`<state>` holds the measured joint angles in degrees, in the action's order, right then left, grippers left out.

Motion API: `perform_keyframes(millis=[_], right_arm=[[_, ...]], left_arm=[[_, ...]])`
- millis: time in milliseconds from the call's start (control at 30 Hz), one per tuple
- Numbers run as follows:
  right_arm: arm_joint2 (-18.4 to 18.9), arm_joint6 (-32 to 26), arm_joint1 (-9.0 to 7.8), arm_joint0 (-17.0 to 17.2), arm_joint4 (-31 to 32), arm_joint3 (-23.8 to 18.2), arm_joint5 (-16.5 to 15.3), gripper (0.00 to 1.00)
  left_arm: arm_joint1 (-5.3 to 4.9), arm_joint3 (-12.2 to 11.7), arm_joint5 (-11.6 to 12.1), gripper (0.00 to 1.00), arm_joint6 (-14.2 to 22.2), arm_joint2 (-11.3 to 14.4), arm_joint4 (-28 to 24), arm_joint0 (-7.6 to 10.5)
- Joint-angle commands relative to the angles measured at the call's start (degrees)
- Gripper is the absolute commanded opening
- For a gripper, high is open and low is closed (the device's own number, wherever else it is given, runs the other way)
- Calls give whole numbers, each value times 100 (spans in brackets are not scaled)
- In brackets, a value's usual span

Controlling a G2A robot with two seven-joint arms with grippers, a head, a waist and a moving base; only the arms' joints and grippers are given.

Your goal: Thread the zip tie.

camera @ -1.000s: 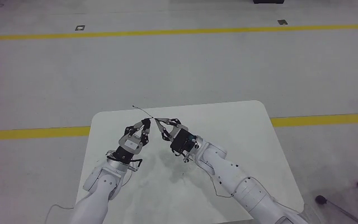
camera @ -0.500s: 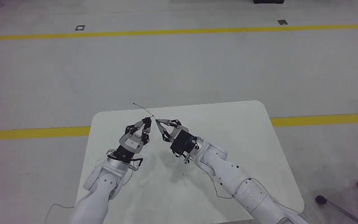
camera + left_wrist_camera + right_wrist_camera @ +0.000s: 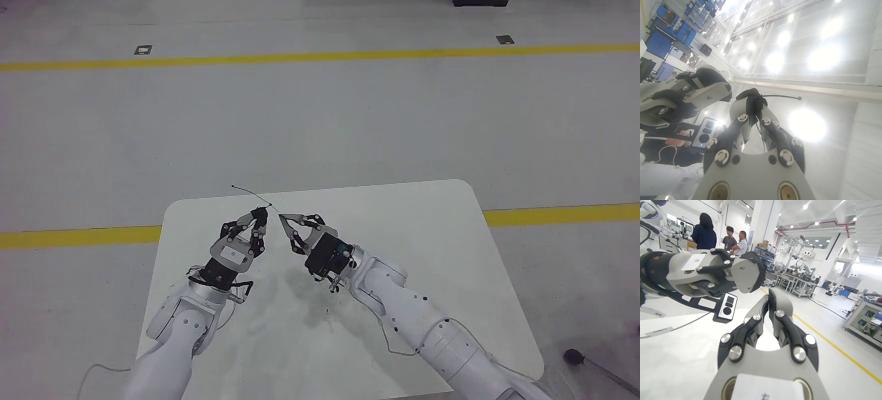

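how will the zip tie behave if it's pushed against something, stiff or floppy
Probably springy, not floppy: the zip tie juts from the left gripper unsupported, only slightly bowed. Likely very light and prone to flex sideways, being so thin.

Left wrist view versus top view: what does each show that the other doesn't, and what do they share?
Left wrist view adds: the zip tie's thicker tip at its free end, and its strap passing back between the left gripper's closed fingers. Top view adds: the white table under both arms. Shared: the left gripper pinching the zip tie, with the right gripper close beside it.
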<state>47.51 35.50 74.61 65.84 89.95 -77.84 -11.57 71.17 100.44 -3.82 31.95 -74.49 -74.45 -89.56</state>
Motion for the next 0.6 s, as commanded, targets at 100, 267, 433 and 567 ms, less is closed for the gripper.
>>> perform_keyframes(millis=[100,267,433,567], right_arm=[[47,-13,11,24,-22,-60,11,88],[78,-27,25,50,-17,-106,-6,100],[99,-37,43,71,-18,-129,-20,81],[116,-47,57,80,-14,-147,-14,58]], left_arm=[[-1,-6,-2,0,6,0,7,-9],[-4,-24,19,0,6,-14,41,-13],[-7,-43,48,0,27,-7,118,-18],[-9,-54,89,0,38,4,210,-13]])
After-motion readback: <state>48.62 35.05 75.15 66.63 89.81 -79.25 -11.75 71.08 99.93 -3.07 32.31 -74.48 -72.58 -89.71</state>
